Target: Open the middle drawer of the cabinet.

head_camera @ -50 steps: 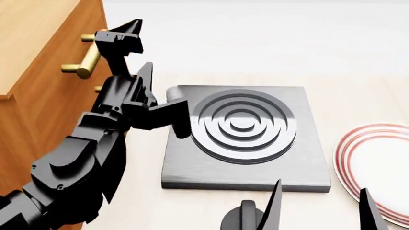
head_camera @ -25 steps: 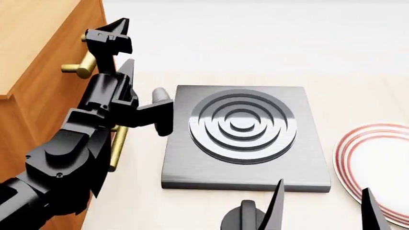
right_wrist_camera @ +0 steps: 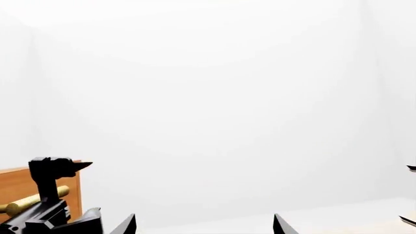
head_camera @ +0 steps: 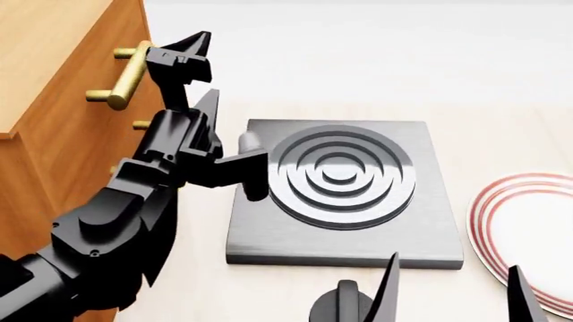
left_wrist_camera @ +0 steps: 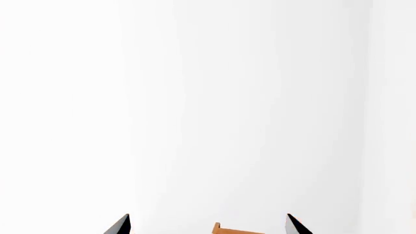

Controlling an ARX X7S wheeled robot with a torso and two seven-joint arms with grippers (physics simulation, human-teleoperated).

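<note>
The orange-brown cabinet (head_camera: pixel 54 60) stands at the left in the head view, its front facing right. The top drawer's brass handle (head_camera: pixel 125 75) shows in full. Of the middle drawer (head_camera: pixel 85 157) only the two brass handle posts show; my left arm hides the bar. The cabinet front looks flush. My left gripper (head_camera: pixel 206 66) is open and empty, pointing up, just right of the top handle and apart from it. In the left wrist view it (left_wrist_camera: pixel 208 225) faces a white wall over a cabinet corner (left_wrist_camera: pixel 237 229). My right gripper (head_camera: pixel 452 288) is open and empty at the front edge.
A grey hotplate (head_camera: pixel 340 194) with raised rings lies right of the cabinet. A white plate with red rings (head_camera: pixel 528 228) sits at the far right. The right wrist view shows my left gripper, the cabinet (right_wrist_camera: pixel 13 185) and a brass handle (right_wrist_camera: pixel 29 200).
My left arm swung left towards the cabinet front, uncovering a lower brass bar, then swung back right and covers it again. The right gripper has not moved.
</note>
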